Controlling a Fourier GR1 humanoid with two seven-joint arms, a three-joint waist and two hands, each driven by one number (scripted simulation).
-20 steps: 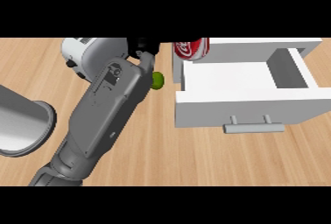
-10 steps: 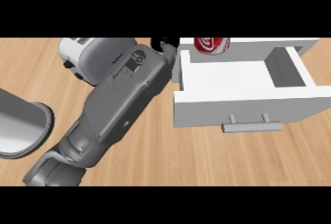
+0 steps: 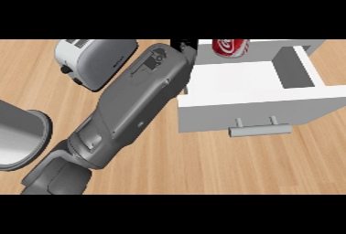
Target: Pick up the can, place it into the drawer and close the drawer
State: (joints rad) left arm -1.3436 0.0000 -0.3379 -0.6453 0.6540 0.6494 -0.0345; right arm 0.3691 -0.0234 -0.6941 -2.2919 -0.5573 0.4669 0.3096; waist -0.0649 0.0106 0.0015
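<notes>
A red can [image 3: 231,47] stands upright at the view's top edge, over the back of the open white drawer [image 3: 236,82]. My left forearm [image 3: 135,105] runs from the lower left up to the drawer's left back corner. Only a black sliver of the left hand [image 3: 186,46] shows beside the can; the rest is cut off by the top edge. The can has travelled along with this hand. The drawer is pulled out, its inside is bare white, and its handle [image 3: 260,130] faces me. The right hand does not show.
A white toaster [image 3: 94,61] lies on the wooden counter [image 3: 223,164] to the left of my forearm. A shiny metal pot [image 3: 17,135] sits at the left edge. Bare wood lies in front of the drawer.
My left arm swung right toward the drawer, and the can moved right with it from beside the drawer's left wall to over its back. A small green thing by the arm is now hidden.
</notes>
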